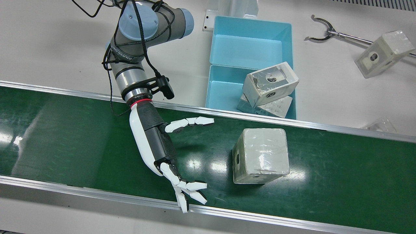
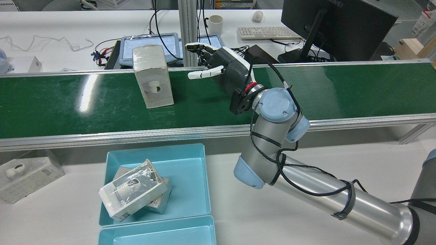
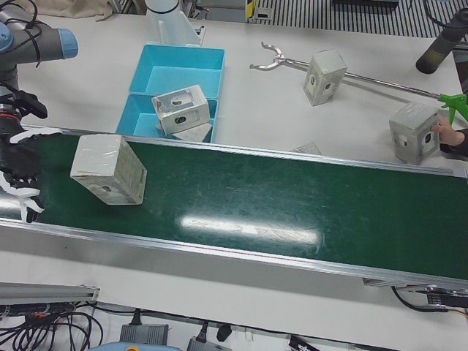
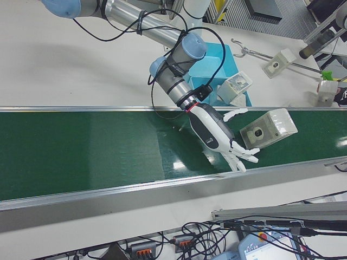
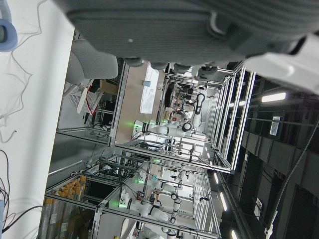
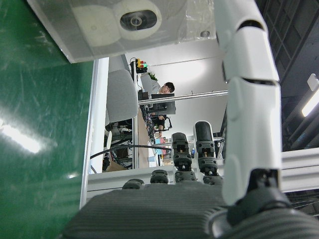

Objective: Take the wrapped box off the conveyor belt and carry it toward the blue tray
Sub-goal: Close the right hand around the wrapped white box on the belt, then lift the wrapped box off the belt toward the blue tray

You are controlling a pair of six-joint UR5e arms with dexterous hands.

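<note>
The wrapped box [image 1: 261, 156] [image 2: 152, 76] [image 3: 108, 170] [image 4: 268, 129], off-white under clear film, stands on the green conveyor belt [image 1: 341, 182]. My right hand [image 1: 162, 149] [image 2: 221, 69] [image 4: 219, 132] hovers low over the belt beside it, open, with the fingers spread toward the box and a gap between them and it. The right hand view shows the box's side [image 6: 129, 25] just beyond the thumb. The blue tray [image 1: 224, 55] [image 2: 190, 177] sits past the belt's rail on the robot's side. My left hand [image 5: 164, 25] shows only as a palm edge and holds nothing.
Two wrapped boxes [image 1: 269, 84] lie stacked in the tray's near compartment. More boxes [image 1: 383, 53] [image 3: 325, 77] and a long grabber tool [image 1: 325, 31] rest on the white table. A person's hand [image 3: 447, 135] holds a box [image 3: 413, 131]. Aluminium rails [image 1: 227, 113] edge the belt.
</note>
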